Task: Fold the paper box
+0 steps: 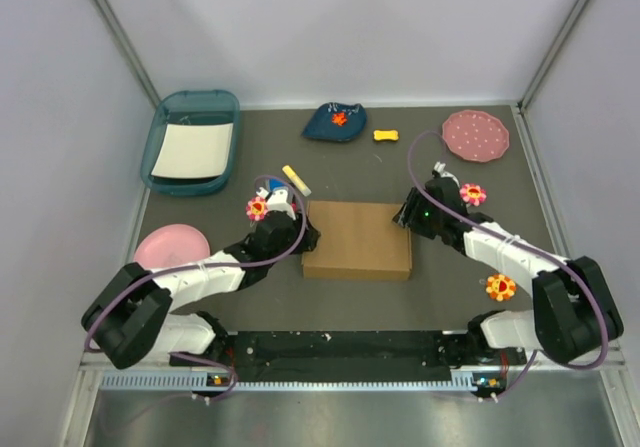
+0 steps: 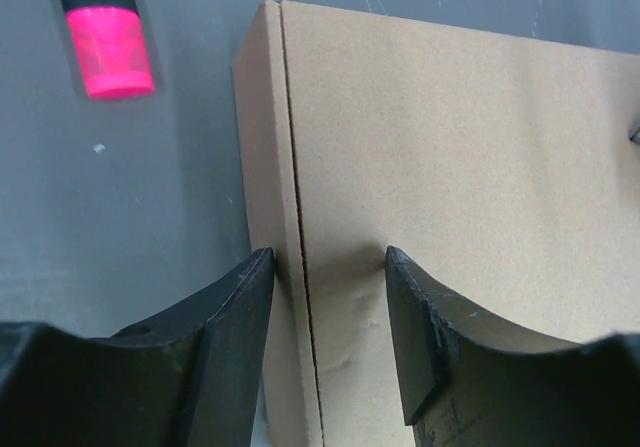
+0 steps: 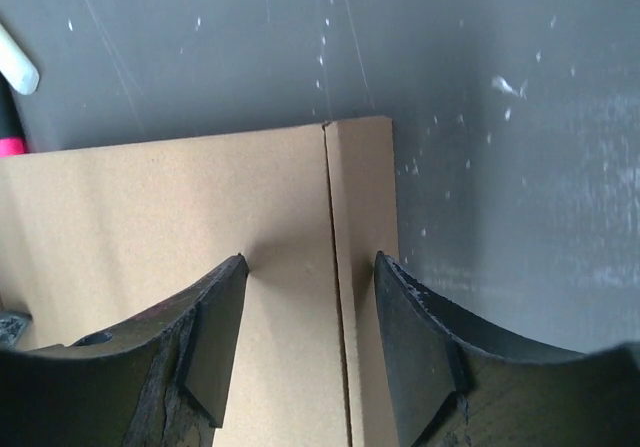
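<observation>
Black two-finger L gripper (image 2: 325,257) is seen w/ jaws apart, set astride the L edge crease of the plain brown corrugated cardboard box (image 1: 357,239); no clamping is shown. R gripper (image 3: 310,262) is likewise parted, astride the R edge crease. Box is laid flat at centre of the dark grey table mat (image 1: 450,297), long axis L–R, one short edge pointed at each gripper.
</observation>
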{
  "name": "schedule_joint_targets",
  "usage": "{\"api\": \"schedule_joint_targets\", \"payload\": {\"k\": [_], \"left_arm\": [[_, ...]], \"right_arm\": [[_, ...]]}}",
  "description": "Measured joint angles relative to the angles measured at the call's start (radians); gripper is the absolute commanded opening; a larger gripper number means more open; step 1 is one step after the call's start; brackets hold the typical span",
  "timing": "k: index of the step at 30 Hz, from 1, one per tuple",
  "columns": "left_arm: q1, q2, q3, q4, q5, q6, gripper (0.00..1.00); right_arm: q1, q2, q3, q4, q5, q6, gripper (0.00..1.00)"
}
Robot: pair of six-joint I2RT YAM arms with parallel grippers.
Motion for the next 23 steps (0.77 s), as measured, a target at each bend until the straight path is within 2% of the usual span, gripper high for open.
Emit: {"api": "schedule_joint_targets", "payload": {"k": [2, 4, 9, 15, 20, 23], "left_arm": [[0.027, 0.022, 0.016, 0.008, 0.013, 0.005, 0.57], [0.064, 0.037, 0.029, 0.01, 0.024, 0.014, 0.61], [0.107, 0.013, 0.042, -0.036, 0.018, 0.03, 0.67], [0.107, -0.146, 0.09, -0.194, -0.033, 0.029, 0.73], [0.107, -0.24, 0.179, -0.343, -0.061, 0.0, 0.69], [0.107, -0.278, 0.184, -0.402, -0.068, -0.029, 0.72]], "right_arm": [[-0.005, 0.043, 0.029, 0.012, 0.006, -0.014, 0.57], [-0.006, 0.073, 0.048, 0.027, 0.007, -0.018, 0.63], [-0.01, 0.054, 0.051, 0.003, 0.048, -0.032, 0.76], [-0.025, -0.12, 0.124, -0.17, 0.139, -0.051, 0.8], [-0.027, -0.349, 0.137, -0.209, 0.132, -0.076, 0.82], [-0.027, -0.462, 0.107, -0.237, 0.13, -0.086, 0.85]]}}
